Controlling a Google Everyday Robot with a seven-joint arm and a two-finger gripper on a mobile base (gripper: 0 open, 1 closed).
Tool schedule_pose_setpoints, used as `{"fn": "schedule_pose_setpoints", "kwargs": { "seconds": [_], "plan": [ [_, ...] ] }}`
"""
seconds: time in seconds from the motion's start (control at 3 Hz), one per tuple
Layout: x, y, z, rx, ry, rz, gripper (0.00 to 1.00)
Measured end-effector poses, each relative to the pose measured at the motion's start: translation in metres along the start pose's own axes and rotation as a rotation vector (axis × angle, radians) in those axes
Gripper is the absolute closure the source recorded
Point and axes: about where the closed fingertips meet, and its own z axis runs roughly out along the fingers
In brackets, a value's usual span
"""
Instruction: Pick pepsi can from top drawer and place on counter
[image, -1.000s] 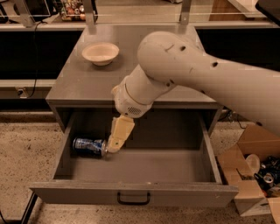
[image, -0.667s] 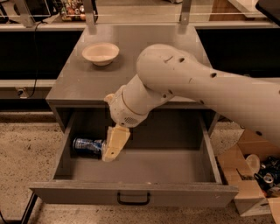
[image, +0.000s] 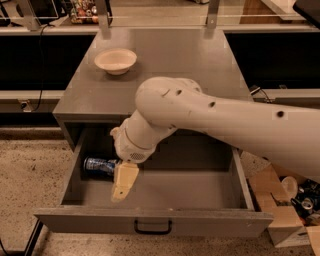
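Note:
The pepsi can (image: 98, 165) lies on its side at the left of the open top drawer (image: 190, 190), a blue can with silver ends. My gripper (image: 121, 186) hangs inside the drawer on the big white arm (image: 210, 120), just right of the can and slightly nearer the front. Its beige fingers (image: 123, 181) point down toward the drawer floor. The can's right end sits next to the gripper's base; I cannot tell whether they touch. The grey counter (image: 170, 60) lies above and behind the drawer.
A beige bowl (image: 115, 60) stands on the counter's back left. The drawer front carries a black handle (image: 153, 228). A cardboard box (image: 280, 210) with clutter sits on the floor to the right. Two metal posts stand at the counter's back edge.
The arm has swung left and lower into the drawer. The gripper has come closer to the can's right end. The can has not moved.

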Motion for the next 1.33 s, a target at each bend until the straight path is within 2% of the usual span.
{"fn": "schedule_pose_setpoints", "kwargs": {
  "seconds": [0.33, 0.67, 1.0, 1.33],
  "plan": [
    [0.003, 0.001, 0.021, -0.022, 0.047, 0.000, 0.00],
    [0.001, 0.001, 0.022, -0.023, 0.050, -0.002, 0.00],
    [0.009, -0.004, 0.023, 0.023, 0.011, 0.012, 0.00],
    [0.022, -0.015, 0.023, 0.118, -0.050, 0.011, 0.00]
  ]
}}
